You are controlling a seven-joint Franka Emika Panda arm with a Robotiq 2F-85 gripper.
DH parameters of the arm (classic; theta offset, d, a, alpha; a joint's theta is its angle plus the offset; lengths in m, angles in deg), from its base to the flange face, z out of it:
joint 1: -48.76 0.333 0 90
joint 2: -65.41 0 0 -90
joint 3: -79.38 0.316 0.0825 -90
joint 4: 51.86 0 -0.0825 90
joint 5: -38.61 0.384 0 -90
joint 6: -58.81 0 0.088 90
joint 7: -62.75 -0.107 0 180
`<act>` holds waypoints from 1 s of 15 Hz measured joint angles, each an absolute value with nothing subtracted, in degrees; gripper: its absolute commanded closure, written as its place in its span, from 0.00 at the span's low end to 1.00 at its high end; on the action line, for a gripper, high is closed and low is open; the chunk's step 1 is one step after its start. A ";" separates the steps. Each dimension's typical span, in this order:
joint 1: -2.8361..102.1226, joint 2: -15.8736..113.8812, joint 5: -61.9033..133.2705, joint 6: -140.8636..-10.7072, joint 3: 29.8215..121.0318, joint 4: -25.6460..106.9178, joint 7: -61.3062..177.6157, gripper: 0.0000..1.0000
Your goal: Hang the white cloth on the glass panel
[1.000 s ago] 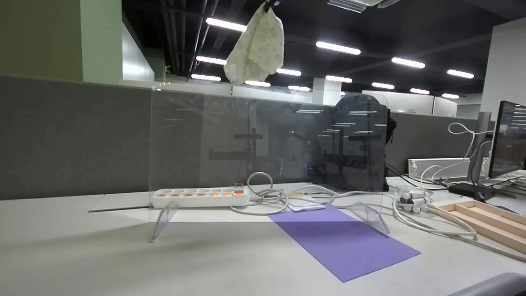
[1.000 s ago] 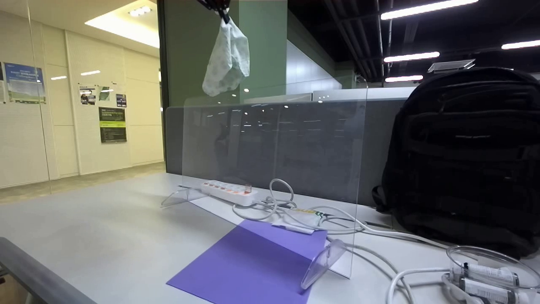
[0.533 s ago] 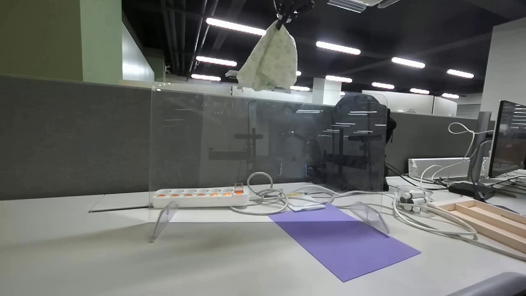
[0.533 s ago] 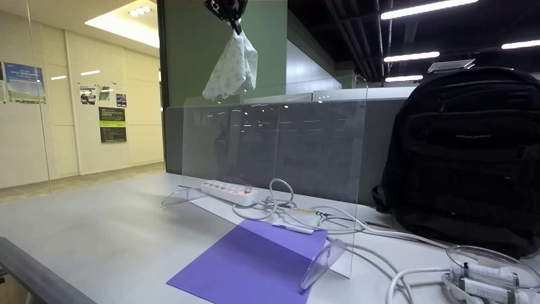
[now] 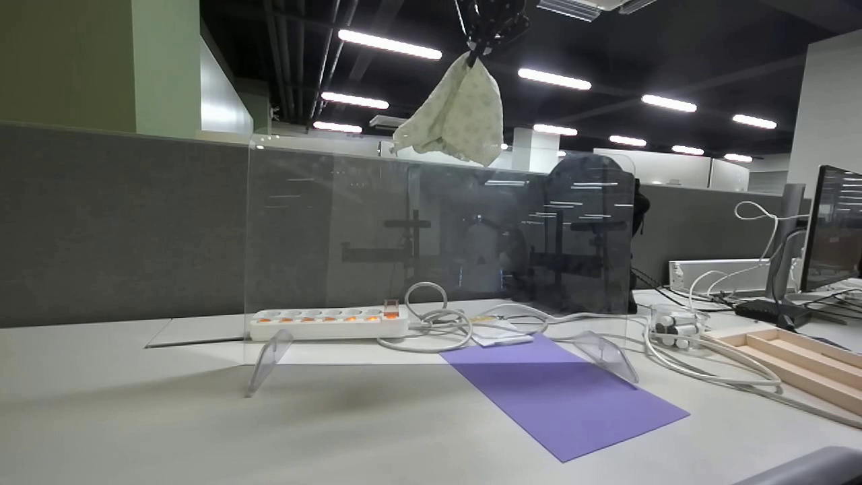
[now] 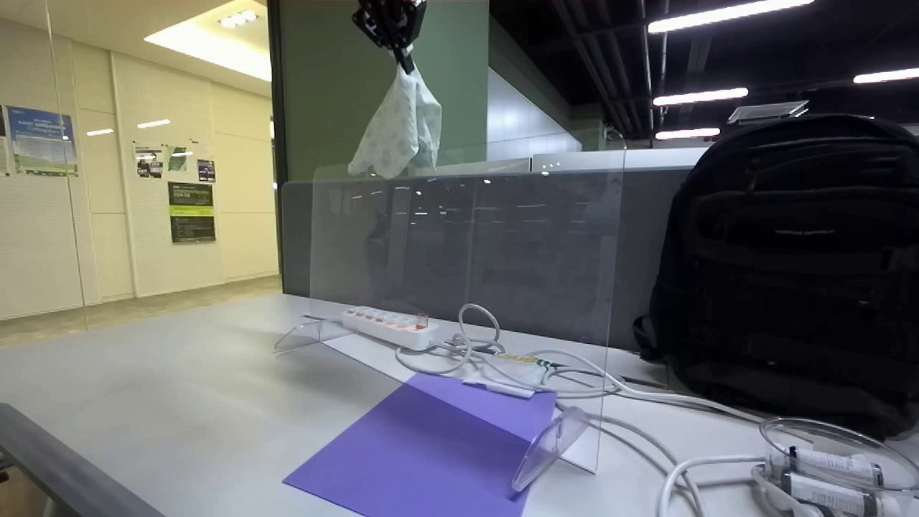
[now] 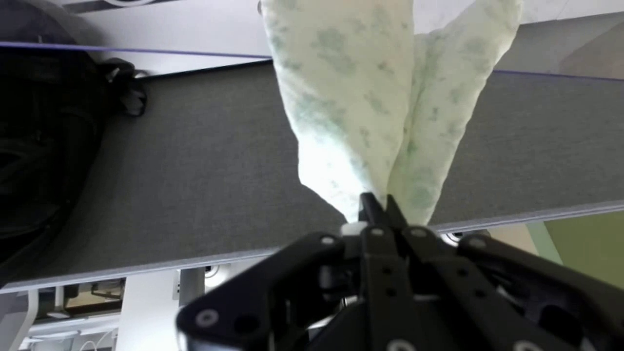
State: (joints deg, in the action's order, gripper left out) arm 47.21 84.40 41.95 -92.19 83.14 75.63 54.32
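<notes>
The back of the white table (image 5: 135,417) is bordered by a grey partition (image 5: 121,222). A clear glass panel (image 6: 531,244) is stood upright on the table, and a black backpack (image 6: 797,273) is set behind it, near the partition. A purple sheet (image 5: 566,397) is laid flat, crossed by the panel's lower edge. The white cloth (image 5: 465,111), marked with small greenish shapes, is hung in the air near the panel's top edge, which is overlapped by its lower hem in both exterior views; whether the two are touching cannot be told. Its upper end is pinched by the gripper (image 7: 379,201), whose jaws are drawn together upon it. Behind the panel, a white power strip (image 5: 330,327) is placed beside looped cables (image 5: 444,315). Off to one side, a clear cup (image 6: 762,434) is loaded with small cylinders (image 6: 836,465).
</notes>
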 measured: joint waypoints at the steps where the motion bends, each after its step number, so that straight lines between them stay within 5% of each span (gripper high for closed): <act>1: 46.86 84.61 41.57 -90.89 83.44 75.60 53.14 1.00; 10: 42.70 86.33 37.11 -81.11 88.00 74.81 33.25 1.00; 15: 37.88 78.27 34.93 -87.03 87.80 77.80 22.62 1.00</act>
State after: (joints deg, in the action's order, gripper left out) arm 37.88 78.27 34.93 -87.03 87.80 77.80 22.62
